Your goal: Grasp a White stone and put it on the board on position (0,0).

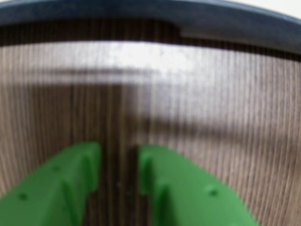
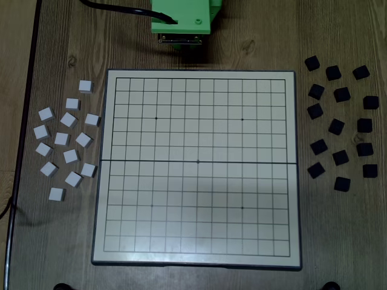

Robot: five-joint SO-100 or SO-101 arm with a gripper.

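Green claw [image 1: 120,188] fills the bottom of the wrist view, fingers [image 1: 70,183] parted by a narrow gap, nothing between them, hanging over bare wood-grain bench [image 1: 211,117]. Fixed view: gripper sits at the top edge, clear of the board [image 2: 196,169]; the board is empty, centre dot position (0,0) [image 2: 198,161] on the fold line uncovered. White stones [image 2: 66,142] lie scattered left of the board, black stones [image 2: 341,124] right.
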